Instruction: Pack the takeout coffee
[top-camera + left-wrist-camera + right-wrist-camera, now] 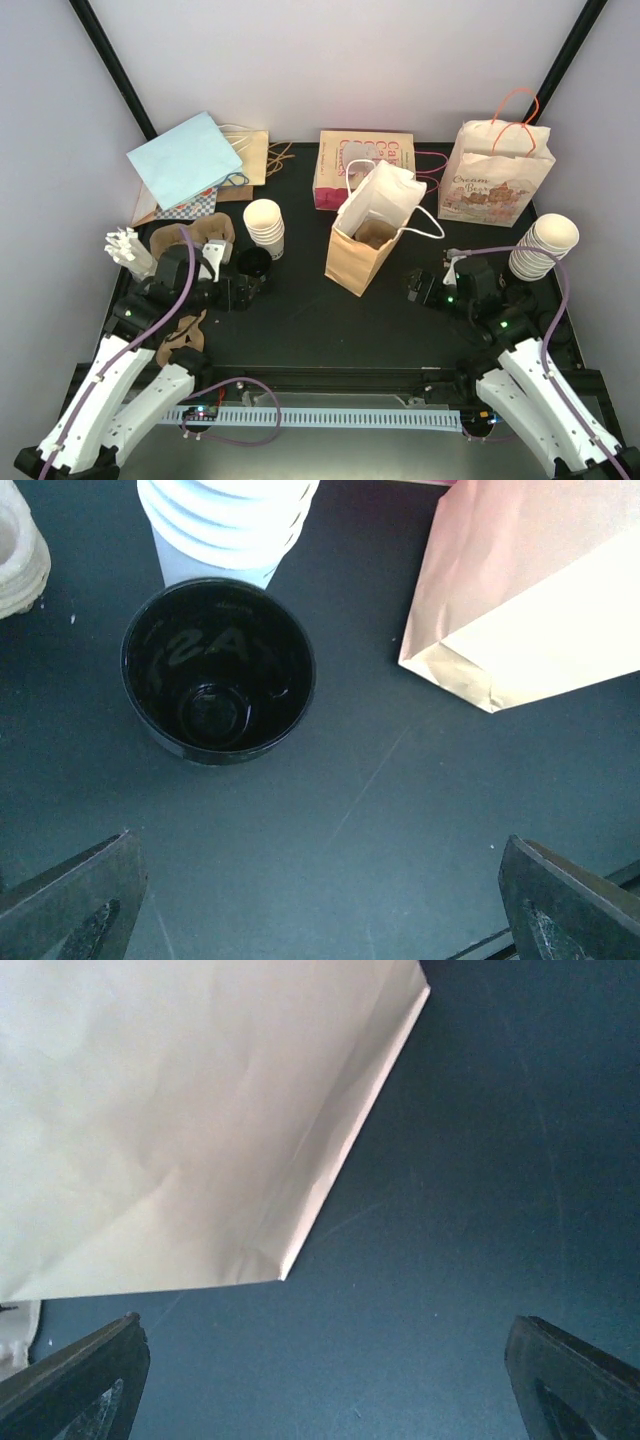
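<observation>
At the left jaws: we see the left gripper [320, 912] spread wide with nothing between its dark fingers [75, 900], over the black tabletop [400, 810].
Just ahead of them: the round black plastic cup stands on the tabletop with its hollow side up, apart from both fingers.
Behind the black cup: a stack of nested cream paper cups [225, 525] stands just beside it.
Takeout cup: we cannot tell a single loose cream cup from the stacked ones in these views.
At the right jaws: the right gripper [325, 1392] is also spread wide and holds nothing. It points at the lower side of the brown kraft paper bag with white cord handles [180, 1120].
From above, left: the left gripper [243, 288] lies close to the black cup, and the cup stack [265, 228] is just beyond.
From above, centre: the kraft bag [365, 250] stands open between the two arms. The right gripper [415, 287] is near its right side, not touching.
Right edge: a second stack of cream paper cups [543, 245] stands beside the right arm.
Left edge: brown moulded-pulp cup carriers [195, 235] lie by the left arm.
Far side: a pale blue paper bag [185, 160] lies flat. A pink-printed flat bag [365, 165] and an upright white printed bag with orange handles [495, 180] are also there.
</observation>
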Robot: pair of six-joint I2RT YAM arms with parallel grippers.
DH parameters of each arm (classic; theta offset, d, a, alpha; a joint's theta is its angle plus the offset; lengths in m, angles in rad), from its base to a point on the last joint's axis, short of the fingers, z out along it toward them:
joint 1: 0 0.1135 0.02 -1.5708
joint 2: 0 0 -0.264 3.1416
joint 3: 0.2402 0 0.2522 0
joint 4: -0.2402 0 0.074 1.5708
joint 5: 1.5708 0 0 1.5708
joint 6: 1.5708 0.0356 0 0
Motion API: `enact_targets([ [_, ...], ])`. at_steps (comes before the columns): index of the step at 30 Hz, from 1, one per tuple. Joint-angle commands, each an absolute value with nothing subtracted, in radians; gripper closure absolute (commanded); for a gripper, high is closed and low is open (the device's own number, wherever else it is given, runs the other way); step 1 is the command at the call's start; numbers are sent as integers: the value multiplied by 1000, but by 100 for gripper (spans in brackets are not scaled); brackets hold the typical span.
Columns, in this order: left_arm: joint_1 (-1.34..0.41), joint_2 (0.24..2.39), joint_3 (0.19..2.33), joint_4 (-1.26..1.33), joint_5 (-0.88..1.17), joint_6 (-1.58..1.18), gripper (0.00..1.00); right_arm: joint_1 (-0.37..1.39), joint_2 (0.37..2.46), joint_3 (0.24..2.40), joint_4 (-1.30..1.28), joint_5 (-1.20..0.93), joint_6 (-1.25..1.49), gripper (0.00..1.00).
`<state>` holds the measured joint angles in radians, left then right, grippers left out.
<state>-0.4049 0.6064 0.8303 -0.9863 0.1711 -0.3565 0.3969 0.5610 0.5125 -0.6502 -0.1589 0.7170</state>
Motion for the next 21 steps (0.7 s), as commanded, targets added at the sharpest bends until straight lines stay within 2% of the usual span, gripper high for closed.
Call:
enact_targets([
  [1,-398,621,827,-977,147,-389,1,393,605,464,-545,-256,725,0],
  [11,-398,679,805,-940,116,-444,2,394,706,389,-450,-306,686,0],
  [17,-380,787,851,-927,12,-436,18,402,728,354,-418,-291,650,0],
  [21,-354,857,880,-912,0,-420,25,405,727,353,-434,-279,620,0],
])
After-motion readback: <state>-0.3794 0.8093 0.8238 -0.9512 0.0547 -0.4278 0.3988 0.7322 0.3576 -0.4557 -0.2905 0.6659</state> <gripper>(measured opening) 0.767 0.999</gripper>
